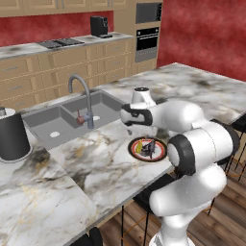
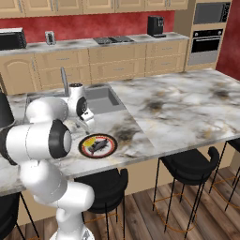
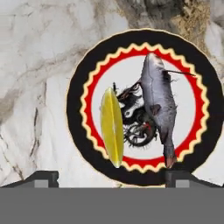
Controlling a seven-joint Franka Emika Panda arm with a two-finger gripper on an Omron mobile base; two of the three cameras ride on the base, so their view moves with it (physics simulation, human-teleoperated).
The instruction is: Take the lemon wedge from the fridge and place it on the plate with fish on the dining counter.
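Wedge [image 3: 112,127] lies on the plate [image 3: 78,109], left of the fish [image 3: 158,107]. In the hand view its long axis runs top to bottom, thin edge toward the camera, lower tip at the red zigzag ring. Fish lies roughly parallel, tail at the bottom. Gripper [image 3: 112,177] hangs over the plate, fingers wide apart, holding and touching nothing; the wedge sits ahead of the tips [image 3: 43,177], clear of both. Plate rests on the counter [image 1: 96,163] near its front edge. From the base views the wedge [image 1: 139,146] is a small yellow sliver, orientation hard to read.
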